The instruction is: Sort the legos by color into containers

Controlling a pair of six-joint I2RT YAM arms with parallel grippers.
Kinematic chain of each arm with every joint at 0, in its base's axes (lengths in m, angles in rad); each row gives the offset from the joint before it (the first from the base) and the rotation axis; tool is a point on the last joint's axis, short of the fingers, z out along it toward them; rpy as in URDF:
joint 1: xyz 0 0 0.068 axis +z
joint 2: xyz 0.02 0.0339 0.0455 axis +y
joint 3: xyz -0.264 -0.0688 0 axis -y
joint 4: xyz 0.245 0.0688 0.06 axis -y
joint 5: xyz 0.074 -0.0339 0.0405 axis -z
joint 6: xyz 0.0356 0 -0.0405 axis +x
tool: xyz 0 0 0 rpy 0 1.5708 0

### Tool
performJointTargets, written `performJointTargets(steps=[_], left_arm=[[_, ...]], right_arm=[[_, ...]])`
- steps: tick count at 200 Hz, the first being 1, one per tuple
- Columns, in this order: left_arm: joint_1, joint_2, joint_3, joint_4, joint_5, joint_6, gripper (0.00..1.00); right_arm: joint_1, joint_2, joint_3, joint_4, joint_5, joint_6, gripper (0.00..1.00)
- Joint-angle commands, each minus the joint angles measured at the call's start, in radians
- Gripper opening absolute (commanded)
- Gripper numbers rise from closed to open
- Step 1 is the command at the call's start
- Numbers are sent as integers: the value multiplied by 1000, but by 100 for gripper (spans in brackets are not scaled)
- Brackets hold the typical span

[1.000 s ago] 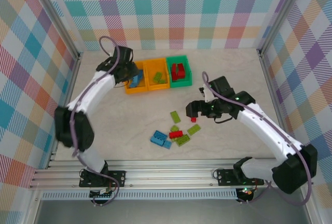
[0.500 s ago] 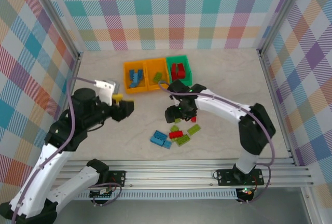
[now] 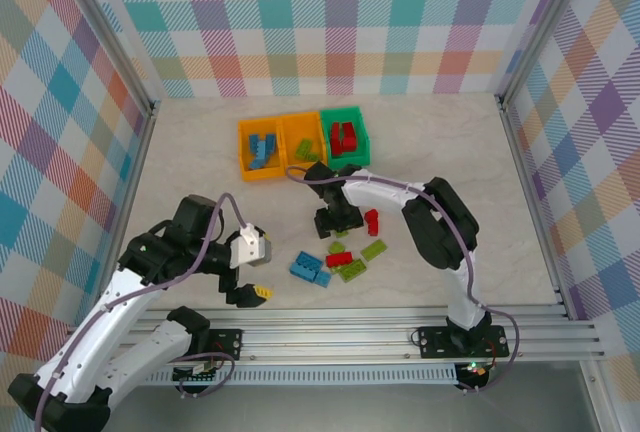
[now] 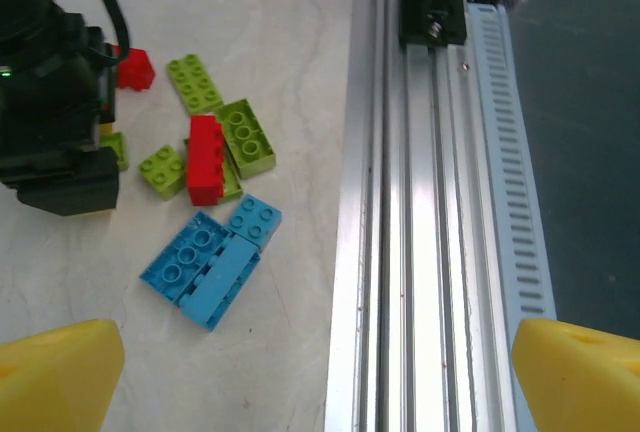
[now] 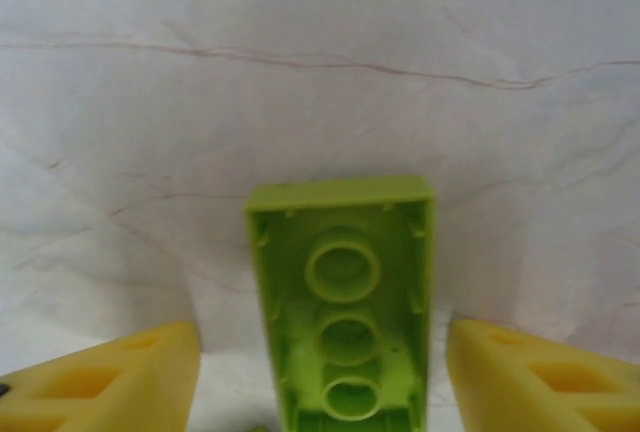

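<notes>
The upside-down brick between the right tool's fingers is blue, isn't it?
No, that brick is lime green, not blue. It does lie upside down between the fingers of the right tool, as the right wrist view shows.

Readable markings, by my count: none. The studs on the bricks (image 4: 205, 267) are too small and blurred for lettering. The bins (image 3: 241, 150) and near rail (image 4: 420, 252) carry nothing I can read.
</notes>
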Motion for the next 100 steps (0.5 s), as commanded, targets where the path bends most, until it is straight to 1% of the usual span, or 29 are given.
performJointTargets(steps=[1, 20, 29, 36, 54, 71, 87, 100], left_arm=[[-2, 16, -33, 3, 52, 139, 100], [-1, 28, -63, 64, 43, 124, 100], [-1, 22, -80, 114, 39, 94, 100], [-2, 15, -92, 154, 30, 71, 100], [-2, -13, -124, 256, -9, 0, 100], [-2, -53, -168, 351, -73, -54, 100], [-2, -95, -213, 411, -155, -76, 100], [-2, -128, -241, 440, -245, -85, 100]], right_arm=[[-2, 7, 12, -4, 17, 20, 56], [0, -9, 4, -3, 48, 18, 45], [-1, -26, 2, 6, 64, 3, 39], [-1, -49, -3, 21, 73, -8, 37], [0, -126, -11, 80, 81, -42, 34], [-2, -177, 15, 144, 74, -68, 30], [-5, -172, 84, 180, 74, -86, 29], [-13, -140, 154, 202, 76, -103, 29]])
